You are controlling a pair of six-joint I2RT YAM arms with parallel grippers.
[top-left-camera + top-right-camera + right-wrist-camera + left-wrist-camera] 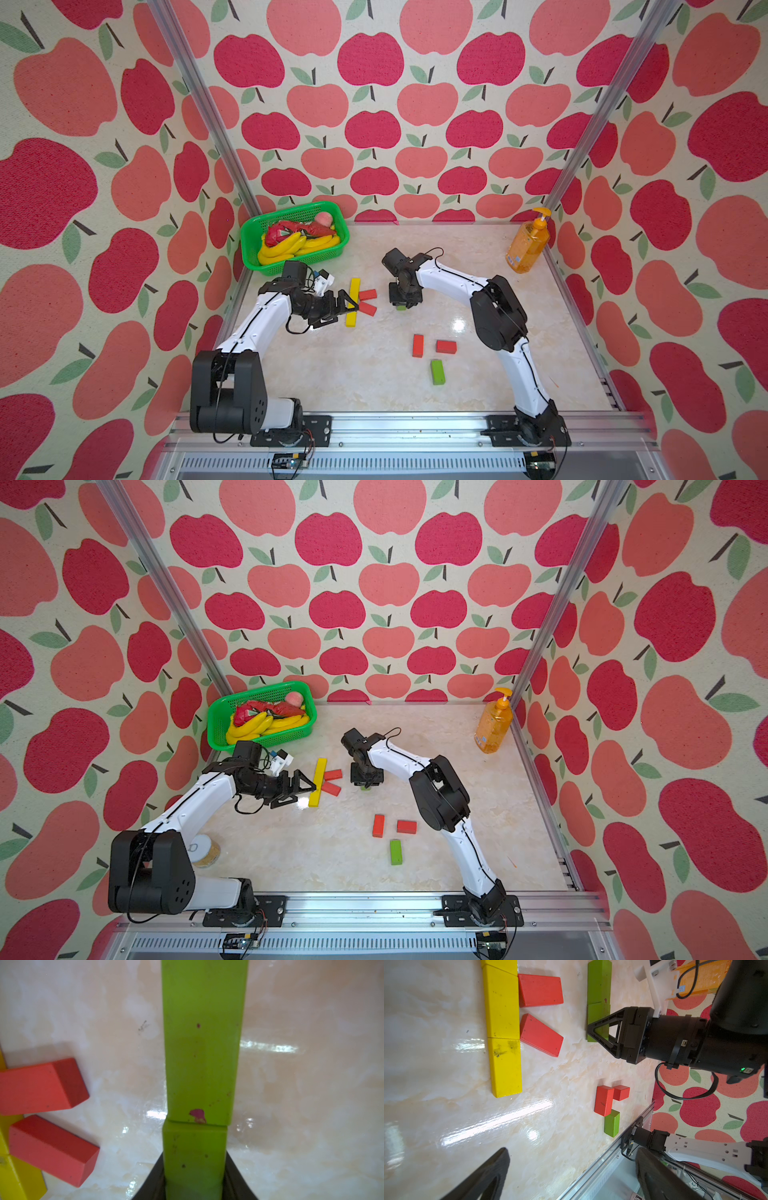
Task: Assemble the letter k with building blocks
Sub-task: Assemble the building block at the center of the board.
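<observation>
left gripper (pixel 343 312) wide, tilted; right gripper (pixel 401 305) vertical, jaws close together

**Ten bricks, three colours**

On the desk (pixel 353 386): three yellow bricks (pixel 501 1001), four red bricks (pixel 539 990), three green bricks (pixel 599 980). Also one green basket (pixel 324 254) far left, one soap bottle (pixel 528 245) far right, one tin (pixel 208 852) near left.

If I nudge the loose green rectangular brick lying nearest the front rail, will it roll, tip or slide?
The green rectangular brick lies flat on a broad face, so it probably won't roll or tip. The glossy marble-look table suggests it will slide, and may swivel if pushed off-centre. It looks rigid.
</observation>
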